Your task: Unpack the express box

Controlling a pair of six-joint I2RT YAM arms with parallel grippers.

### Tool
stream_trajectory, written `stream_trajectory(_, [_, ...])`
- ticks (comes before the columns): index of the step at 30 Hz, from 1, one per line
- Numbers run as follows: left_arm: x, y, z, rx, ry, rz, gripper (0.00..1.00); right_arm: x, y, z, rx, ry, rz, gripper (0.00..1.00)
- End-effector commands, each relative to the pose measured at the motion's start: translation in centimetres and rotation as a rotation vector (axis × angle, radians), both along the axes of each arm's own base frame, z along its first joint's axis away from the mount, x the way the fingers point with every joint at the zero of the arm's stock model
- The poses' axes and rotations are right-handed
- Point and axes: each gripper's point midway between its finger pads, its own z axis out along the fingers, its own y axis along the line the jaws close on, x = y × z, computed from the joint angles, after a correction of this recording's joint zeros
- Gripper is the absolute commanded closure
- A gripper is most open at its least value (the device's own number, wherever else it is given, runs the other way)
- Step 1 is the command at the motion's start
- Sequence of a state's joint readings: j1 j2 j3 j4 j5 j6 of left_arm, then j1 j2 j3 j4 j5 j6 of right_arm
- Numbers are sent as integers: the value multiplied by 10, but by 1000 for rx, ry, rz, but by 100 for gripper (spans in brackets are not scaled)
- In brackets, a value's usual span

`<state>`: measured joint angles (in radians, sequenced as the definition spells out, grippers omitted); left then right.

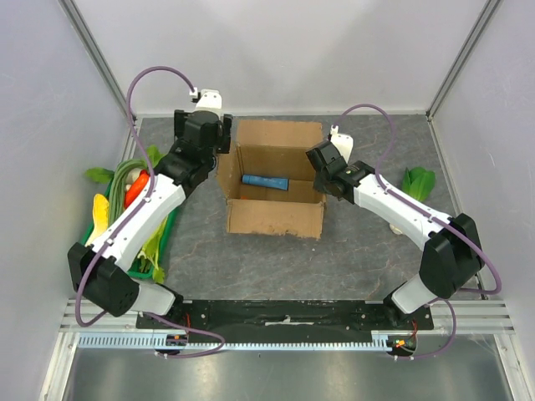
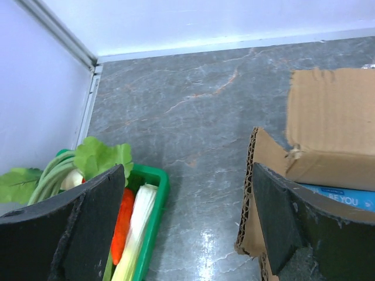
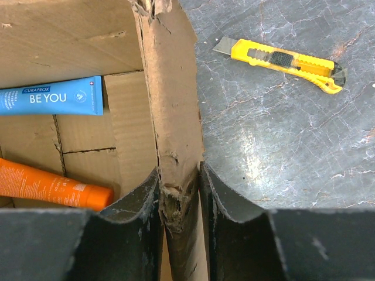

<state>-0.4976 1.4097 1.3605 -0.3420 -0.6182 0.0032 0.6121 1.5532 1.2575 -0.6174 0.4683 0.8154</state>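
Robotics lab cell: white panel walls (image 1: 284, 50); aluminium frame posts (image 1: 98, 54); slotted mounting rail (image 1: 276, 340); grey marbled tabletop (image 1: 201, 251).

The left arm (image 1: 138, 217) is slanting forward and inward from its base, with the wrist bent so that the left gripper (image 1: 224, 138) is tilting down at the table. Its fingers (image 2: 88, 228) are standing wide apart, gripping nothing. The right arm (image 1: 418, 221) is sitting folded at the elbow, its forearm angling inward, with the right gripper (image 1: 319, 163) pointing down. Its fingers (image 3: 132, 228) are pressing on both sides of one wall of the box (image 1: 276, 215).
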Motion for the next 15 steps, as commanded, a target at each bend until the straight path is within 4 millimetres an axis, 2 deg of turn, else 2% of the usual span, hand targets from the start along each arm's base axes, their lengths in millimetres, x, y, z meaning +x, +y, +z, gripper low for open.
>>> stream_trajectory(1, [-2,15,-18,-27,40,46,7,5,-3,6,9,-21,-28,67])
stream_trajectory(4, [0,26,-37,-21,102,88,7,4,-4,5,7,-18,-26,67])
stream_trajectory(11, [4,12,-70,-37,225,35,12,4,-2,4,7,-14,-19,67])
stream_trajectory(14, [5,10,-77,-29,255,34,18,4,-3,4,7,-14,-19,67])
stream_trajectory(15, [7,9,-79,-37,261,39,23,3,-2,6,10,-16,-16,67])
